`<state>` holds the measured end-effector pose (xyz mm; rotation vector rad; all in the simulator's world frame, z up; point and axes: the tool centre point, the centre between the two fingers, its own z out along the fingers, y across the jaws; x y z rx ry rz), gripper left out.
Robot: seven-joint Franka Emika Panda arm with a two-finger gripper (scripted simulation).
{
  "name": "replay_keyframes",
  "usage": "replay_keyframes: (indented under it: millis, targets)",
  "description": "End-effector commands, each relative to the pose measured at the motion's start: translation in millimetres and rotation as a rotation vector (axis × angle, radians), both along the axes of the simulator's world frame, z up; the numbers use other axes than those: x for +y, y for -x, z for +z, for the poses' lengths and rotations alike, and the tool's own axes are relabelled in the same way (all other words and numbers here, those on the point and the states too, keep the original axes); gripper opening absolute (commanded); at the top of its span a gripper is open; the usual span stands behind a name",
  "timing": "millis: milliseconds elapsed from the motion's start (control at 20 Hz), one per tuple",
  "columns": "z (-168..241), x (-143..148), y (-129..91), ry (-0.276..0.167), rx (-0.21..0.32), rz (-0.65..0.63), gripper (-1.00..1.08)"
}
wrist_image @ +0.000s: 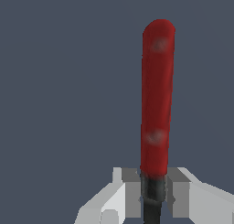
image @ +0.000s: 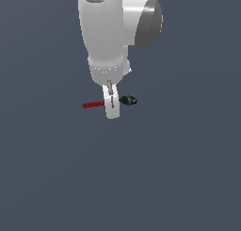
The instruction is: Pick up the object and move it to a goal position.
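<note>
The object is a slender tool with a red handle and a black rounded head, lying level across the exterior view. My gripper comes down from above and its white finger covers the thin shaft between handle and head. In the wrist view the red handle stretches away from the gripper, and both grey finger pads press against the dark shaft just below the handle. The gripper is shut on the object.
Only a flat, plain dark grey-blue surface surrounds the tool. The white arm fills the upper middle of the exterior view. No goal marker shows.
</note>
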<state>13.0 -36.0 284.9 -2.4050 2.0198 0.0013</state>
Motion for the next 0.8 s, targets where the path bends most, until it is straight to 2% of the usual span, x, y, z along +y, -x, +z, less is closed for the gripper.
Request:
replay_keyframes:
  millis: [0, 400, 750]
  targets:
    - [29.9, -8.2, 3.1, 0.001, 0.001, 0.000, -1.00]
    - [113.1, -30.0, 8.2, 0.002, 0.000, 0.001, -1.00]
    - [156.9, -41.1, 9.1, 0.002, 0.000, 0.003, -1.00]
